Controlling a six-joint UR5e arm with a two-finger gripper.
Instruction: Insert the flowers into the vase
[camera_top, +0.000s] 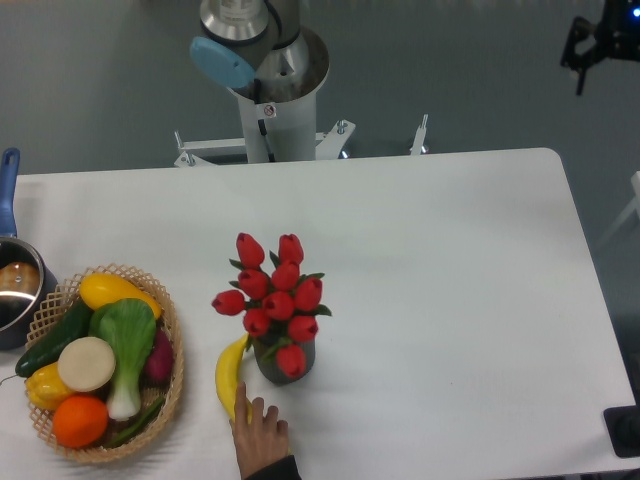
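Observation:
The flowers (275, 298), a bunch of red tulip buds with green leaves, stand upright in the vase (282, 362), a small dark grey ribbed cylinder at the table's middle front. The buds hide the vase's mouth. My gripper (604, 45) is far away at the top right corner, beyond the table's back edge and partly cut off by the frame. Only dark fingers (577, 45) show, with nothing seen between them.
A human hand (262, 436) reaches in from the bottom edge and touches a yellow banana (229, 375) lying against the vase's left side. A wicker basket (172, 345) of vegetables and fruit sits front left. A pot (15, 290) is at the left edge. The robot base (272, 90) stands behind.

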